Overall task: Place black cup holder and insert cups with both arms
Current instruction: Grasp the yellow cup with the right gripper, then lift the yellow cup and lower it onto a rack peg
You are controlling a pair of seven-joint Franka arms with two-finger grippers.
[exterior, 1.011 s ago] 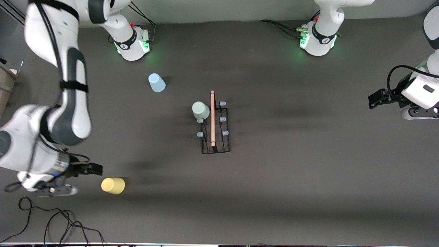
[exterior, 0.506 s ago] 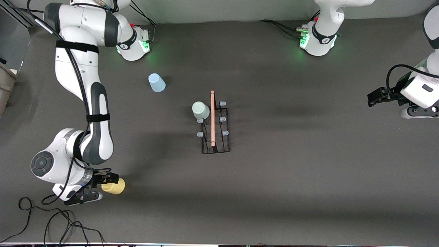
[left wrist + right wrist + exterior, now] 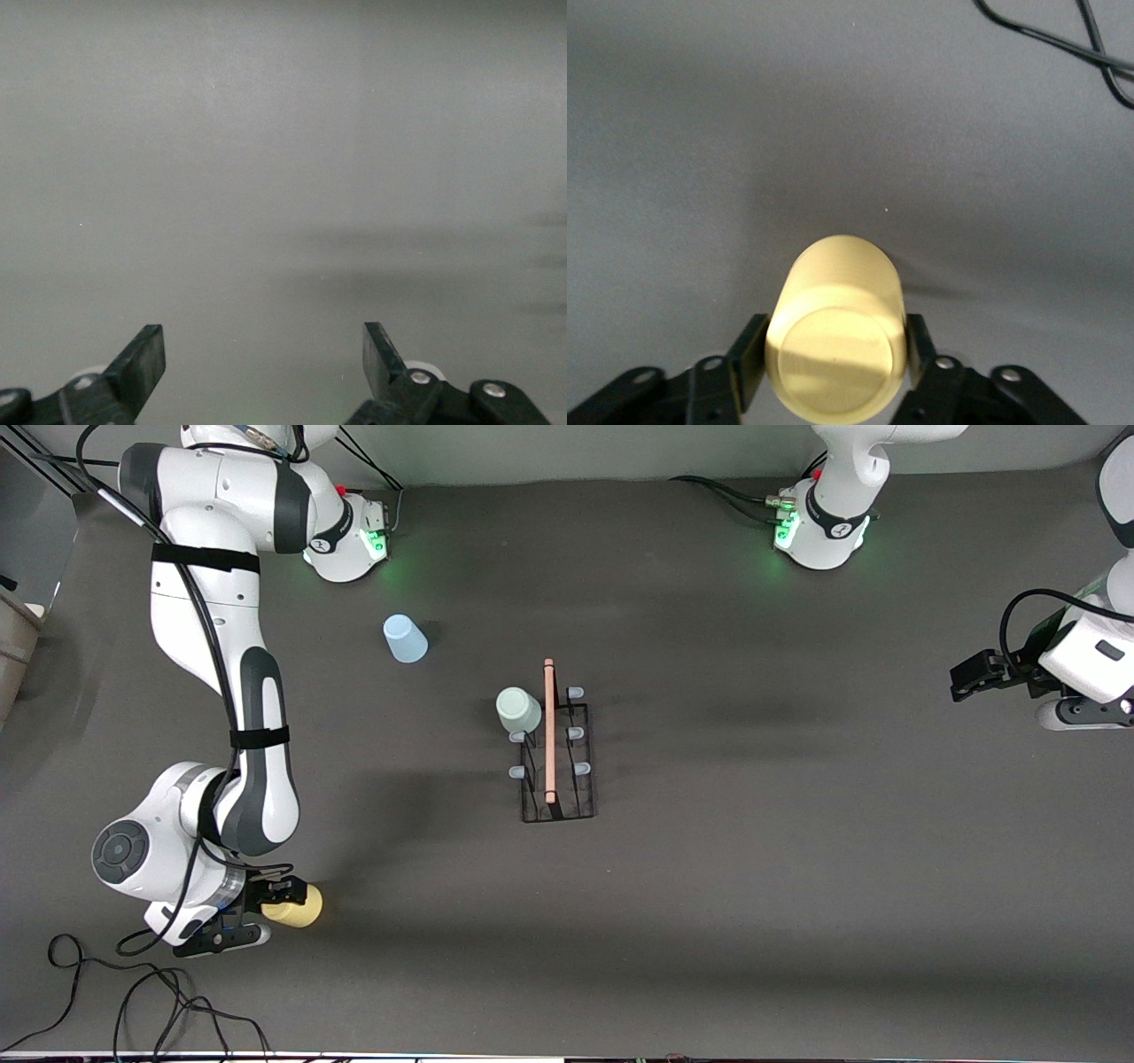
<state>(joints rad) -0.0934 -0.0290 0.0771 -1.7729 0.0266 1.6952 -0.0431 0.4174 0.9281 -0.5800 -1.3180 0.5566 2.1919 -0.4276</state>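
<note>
Jaws clamped on the yellow cup at the right arm's end of the table, that's the right gripper, a pad pressed to each side of the cup standing upside down near the front camera; the light blue cup stands farther off, near the right arm's base; mid-table sits the black cup holder, the pale green cup on 1 of its pegs; the left gripper waits over the left arm's end, jaws spread wide, nothing between its fingers.
</note>
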